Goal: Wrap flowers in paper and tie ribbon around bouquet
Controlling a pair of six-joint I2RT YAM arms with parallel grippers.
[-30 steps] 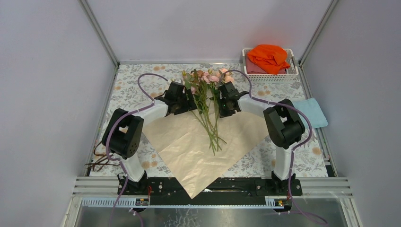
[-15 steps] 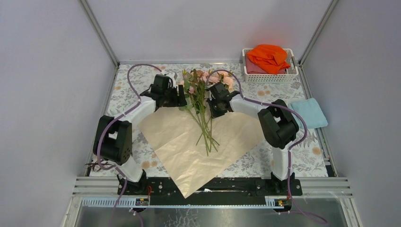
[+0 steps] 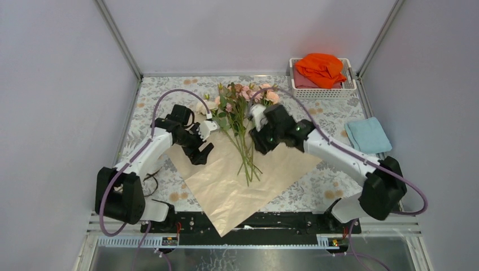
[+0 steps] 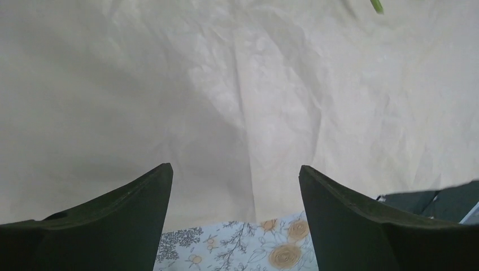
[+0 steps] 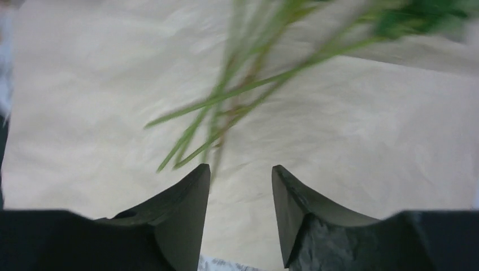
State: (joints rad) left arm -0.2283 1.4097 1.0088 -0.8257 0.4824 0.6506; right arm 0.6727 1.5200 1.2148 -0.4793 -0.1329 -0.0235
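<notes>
Top external: flowers laid diagonally on paper, blooms past far corner, ready for rolling. Left hand wide open, empty, over paper's left edge. Right hand part open, probably empty, blurred stems ahead.

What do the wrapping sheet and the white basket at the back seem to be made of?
The paper: thin matte paper, tan, with fine creases and crinkles. The basket: probably rigid white plastic, judging by its slotted walls, though it is too small to be sure.
</notes>
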